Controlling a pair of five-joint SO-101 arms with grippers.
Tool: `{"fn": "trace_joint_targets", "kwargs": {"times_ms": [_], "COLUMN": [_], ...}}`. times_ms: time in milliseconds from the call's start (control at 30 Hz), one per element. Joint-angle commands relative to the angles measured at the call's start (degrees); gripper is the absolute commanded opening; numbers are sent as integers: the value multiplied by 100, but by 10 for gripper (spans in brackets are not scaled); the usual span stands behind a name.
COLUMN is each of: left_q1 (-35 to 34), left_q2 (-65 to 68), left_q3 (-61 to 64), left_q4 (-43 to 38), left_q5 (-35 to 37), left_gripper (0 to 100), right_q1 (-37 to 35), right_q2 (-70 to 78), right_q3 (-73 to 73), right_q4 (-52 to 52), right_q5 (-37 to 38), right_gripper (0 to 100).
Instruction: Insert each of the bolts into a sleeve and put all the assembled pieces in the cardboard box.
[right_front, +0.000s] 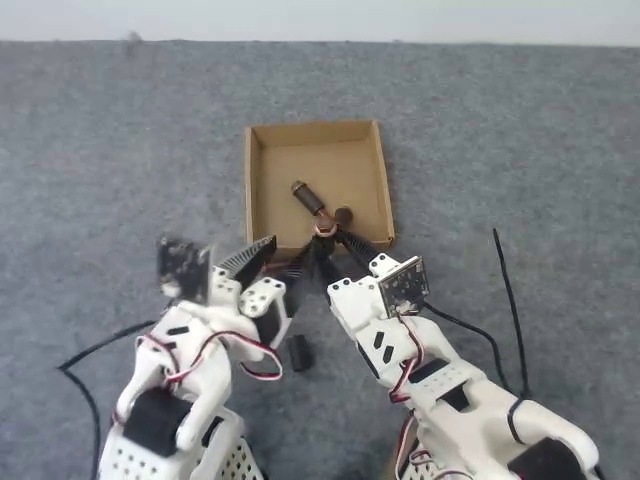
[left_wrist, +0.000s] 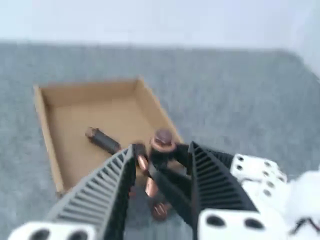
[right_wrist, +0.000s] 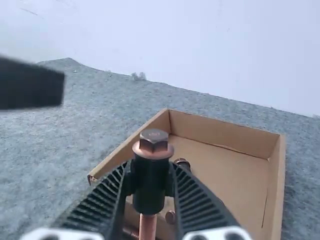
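The open cardboard box (right_front: 263, 180) lies on grey carpet, with one assembled bolt-and-sleeve piece (right_front: 308, 198) flat inside it and a second brown piece (right_front: 343, 215) beside that. My right gripper (right_front: 325, 238) is at the box's near wall, shut on a black sleeve (right_wrist: 149, 182) that has a copper bolt (right_wrist: 153, 142) standing through it. My left gripper (right_front: 285, 250) is just beside it and open, its fingers (left_wrist: 107, 185) spread to the left of the held piece (left_wrist: 162, 142). The box (left_wrist: 50, 135) and the lying piece (left_wrist: 102, 140) are behind.
A loose black sleeve (right_front: 299, 352) lies on the carpet between the two arm bases. Black cables (right_front: 510, 300) trail to the right of the right arm and to the left of the left arm. Open carpet surrounds the box.
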Motion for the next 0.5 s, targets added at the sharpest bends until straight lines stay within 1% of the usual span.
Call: {"fn": "trace_joint_targets", "kwargs": {"times_ms": [0,133,267,333,467], "left_q1": [-431,-993,-1424,-1635,-2031], "left_q2": [-35,457,1424,2040,3262], "left_q3": [-66,-66,-119,-242,-505], "left_q4": [-185,-651,-1248,-1547,-2031], "left_q5": [-53,-44,-26,-26,-26], "left_gripper": [164,160,157,131,35], "right_q1": [66,66,75,75,75], "right_q2": [-242,-242,-242,-242,-242], "right_q3": [44,44,53,62,70], "right_q4": [-251,-251,-251,-251,-251], "right_q5": [35,35,35,35,44], "right_gripper": [6,6,6,6,6]}}
